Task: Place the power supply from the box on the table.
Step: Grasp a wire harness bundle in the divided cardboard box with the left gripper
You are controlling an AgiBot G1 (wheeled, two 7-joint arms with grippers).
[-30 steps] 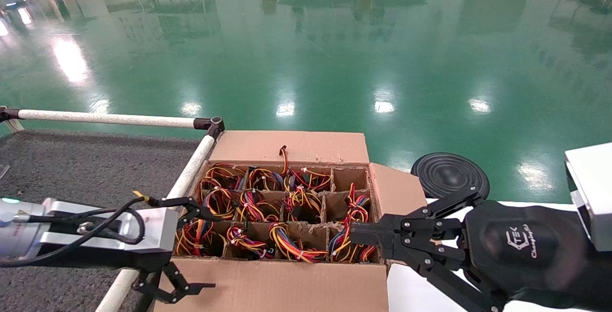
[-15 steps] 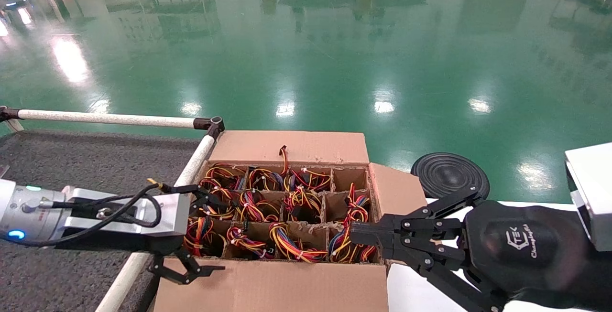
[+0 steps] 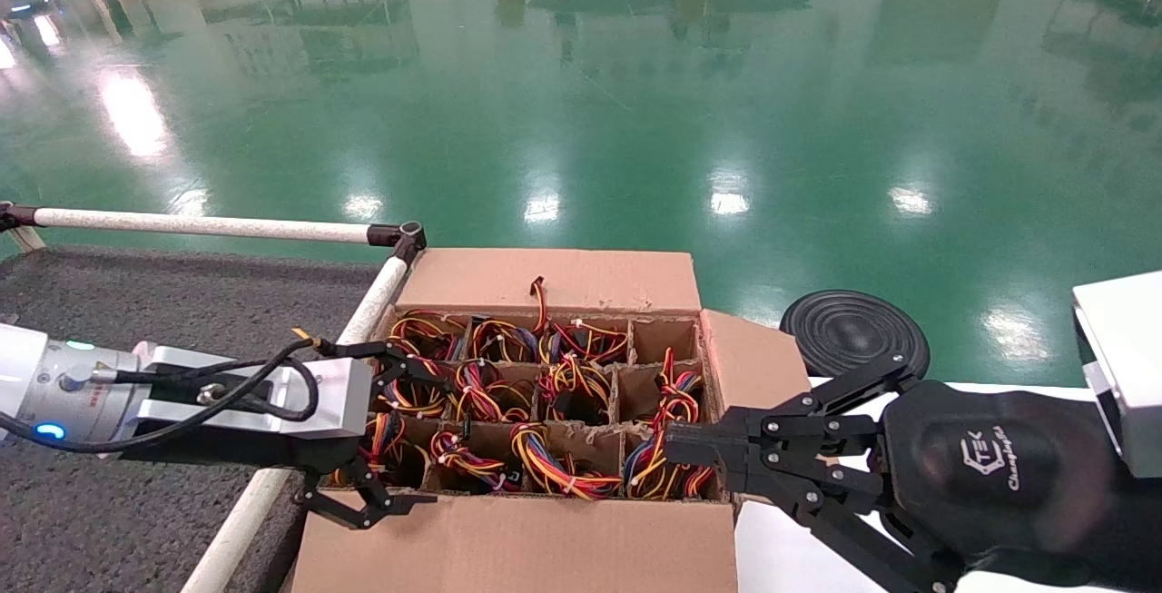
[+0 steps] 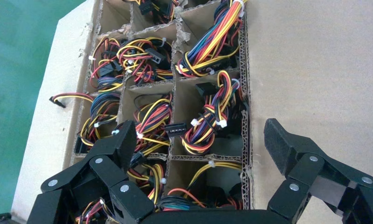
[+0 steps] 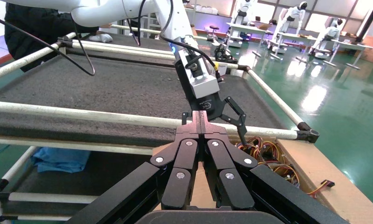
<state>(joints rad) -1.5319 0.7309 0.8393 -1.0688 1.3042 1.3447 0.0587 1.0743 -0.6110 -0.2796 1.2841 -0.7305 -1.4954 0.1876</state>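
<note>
The right arm's black housing (image 3: 989,470) bears a white logo, roughly "TEK" over script "Changingtek".

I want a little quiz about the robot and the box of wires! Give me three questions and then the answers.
1. True or false: the left hand is open above the box.
2. Which is the right hand doing? A) holding wires B) shut and empty, at the box's right edge C) resting on the table
3. Fill in: the floor beyond the box is shiny and ____.

Key: 1 true; 2 B; 3 green.
</note>
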